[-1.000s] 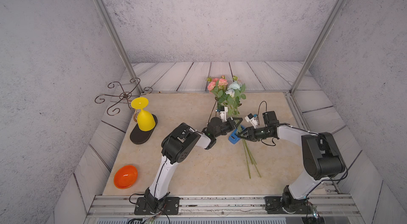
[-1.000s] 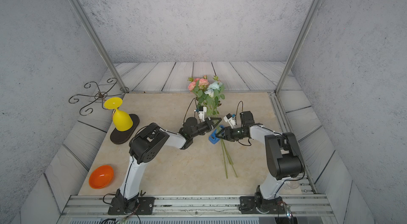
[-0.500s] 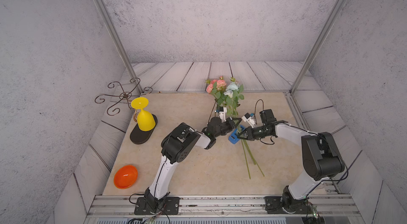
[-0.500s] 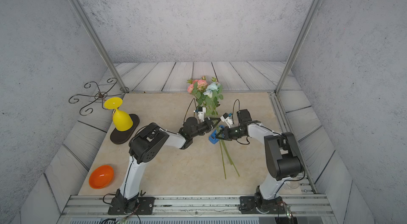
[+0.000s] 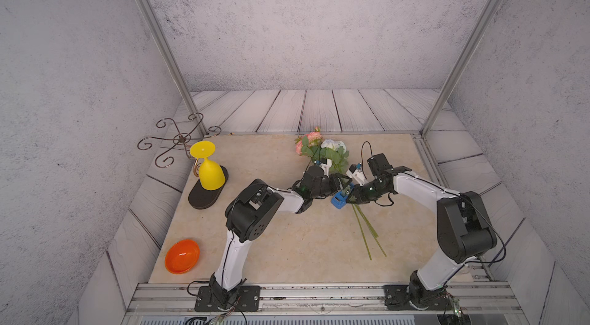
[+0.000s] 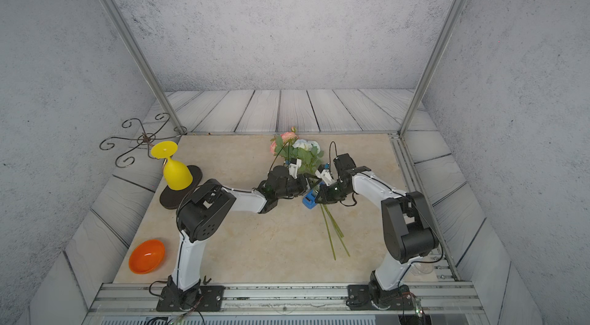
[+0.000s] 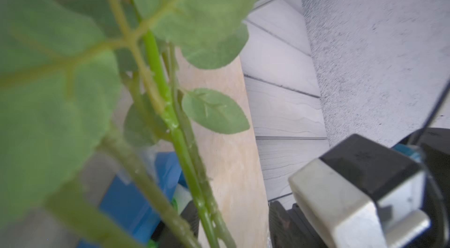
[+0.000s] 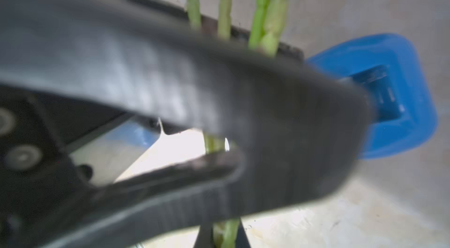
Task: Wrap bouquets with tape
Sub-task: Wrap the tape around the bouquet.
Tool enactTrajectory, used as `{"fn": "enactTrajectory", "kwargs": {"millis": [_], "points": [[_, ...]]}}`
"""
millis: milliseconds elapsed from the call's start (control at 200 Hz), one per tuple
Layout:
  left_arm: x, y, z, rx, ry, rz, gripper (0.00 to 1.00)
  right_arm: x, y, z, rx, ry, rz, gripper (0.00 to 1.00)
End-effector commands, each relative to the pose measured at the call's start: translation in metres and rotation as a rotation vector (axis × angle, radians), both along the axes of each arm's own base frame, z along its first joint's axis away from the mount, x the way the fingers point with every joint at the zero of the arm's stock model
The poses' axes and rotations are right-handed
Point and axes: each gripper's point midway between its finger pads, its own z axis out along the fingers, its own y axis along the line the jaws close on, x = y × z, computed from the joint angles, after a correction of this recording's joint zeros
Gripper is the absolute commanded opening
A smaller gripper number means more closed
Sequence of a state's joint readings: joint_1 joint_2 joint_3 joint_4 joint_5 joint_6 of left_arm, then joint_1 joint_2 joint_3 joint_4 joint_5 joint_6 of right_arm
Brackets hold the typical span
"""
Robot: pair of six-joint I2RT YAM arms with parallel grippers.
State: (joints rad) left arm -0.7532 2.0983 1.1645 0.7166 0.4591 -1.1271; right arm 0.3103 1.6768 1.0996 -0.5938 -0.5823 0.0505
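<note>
The bouquet (image 5: 322, 147) is held above the beige mat with pink and pale blooms to the back; its thin green stems (image 5: 367, 234) run forward. Both grippers meet at the stems beside the blue tape dispenser (image 5: 339, 200) (image 6: 309, 202). My right gripper (image 5: 351, 195) (image 8: 225, 234) is shut on the stems (image 8: 226, 232). My left gripper (image 5: 343, 181) (image 7: 236, 212) is open, with the stems (image 7: 185, 161) running between its fingers, close to one of them. The dispenser (image 7: 136, 198) sits just left of the stems. A blurred black finger of the left gripper crosses the right wrist view, next to the dispenser (image 8: 401, 103).
An upturned yellow goblet (image 5: 209, 170) stands on a black oval base (image 5: 204, 195) at the left, with a curly metal stand (image 5: 178, 139) behind it. An orange bowl (image 5: 182, 256) lies at the front left. Aluminium posts and grey walls close in the mat.
My right gripper has shut on the stems and my left gripper has opened off them. The blooms have shifted a little to the left.
</note>
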Motion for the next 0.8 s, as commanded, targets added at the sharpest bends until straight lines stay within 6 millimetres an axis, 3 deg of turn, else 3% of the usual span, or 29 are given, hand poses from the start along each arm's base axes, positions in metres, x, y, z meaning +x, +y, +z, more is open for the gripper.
{"fn": "enactTrajectory", "kwargs": {"millis": [0, 205, 315, 480, 656, 796], "points": [[-0.015, -0.003, 0.008, 0.09, 0.019, -0.086, 0.48, 0.006, -0.005, 0.008, -0.095, -0.074, 0.028, 0.0], [-0.012, -0.008, 0.0, 0.127, 0.09, -0.074, 0.41, 0.003, 0.003, 0.009, -0.148, -0.117, 0.074, 0.0], [-0.004, -0.014, 0.008, 0.12, 0.068, -0.063, 0.36, -0.001, 0.006, 0.008, -0.168, -0.14, 0.103, 0.0], [0.003, -0.021, 0.006, 0.089, 0.099, -0.046, 0.0, 0.001, 0.004, 0.007, -0.195, -0.164, 0.097, 0.0], [-0.003, -0.015, 0.002, 0.127, 0.099, -0.033, 0.0, 0.002, 0.001, 0.005, -0.214, -0.168, 0.084, 0.0], [0.0, -0.014, 0.01, 0.076, 0.067, -0.006, 0.0, -0.005, 0.004, 0.0, -0.128, -0.116, 0.024, 0.38]]}}
